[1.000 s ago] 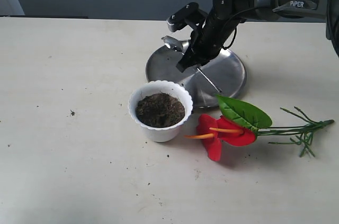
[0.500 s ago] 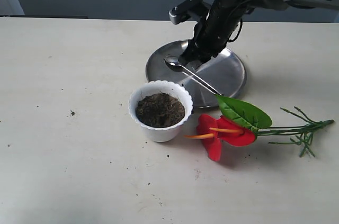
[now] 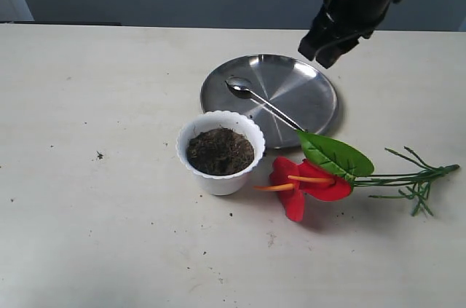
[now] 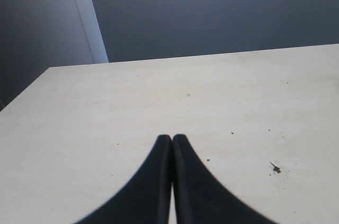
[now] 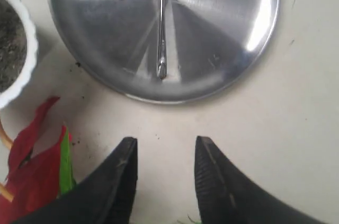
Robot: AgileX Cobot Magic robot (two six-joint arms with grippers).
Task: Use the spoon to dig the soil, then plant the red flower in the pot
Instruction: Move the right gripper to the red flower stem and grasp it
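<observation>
Spoon [image 3: 262,103] lies flat on the steel plate [image 3: 313,86], bowl near the plate's left rim, handle running toward the red flower [image 3: 309,180], nothing holding it. Pot [image 3: 220,152] sits just in front of the plate with soil [image 3: 220,151] inside; flower lies on the table [image 3: 102,177] right beside the pot. Right gripper [image 5: 163,168] hangs above the plate's far right side, fingers spread, empty; left gripper [image 4: 172,142] fingers pressed together over bare table.
</observation>
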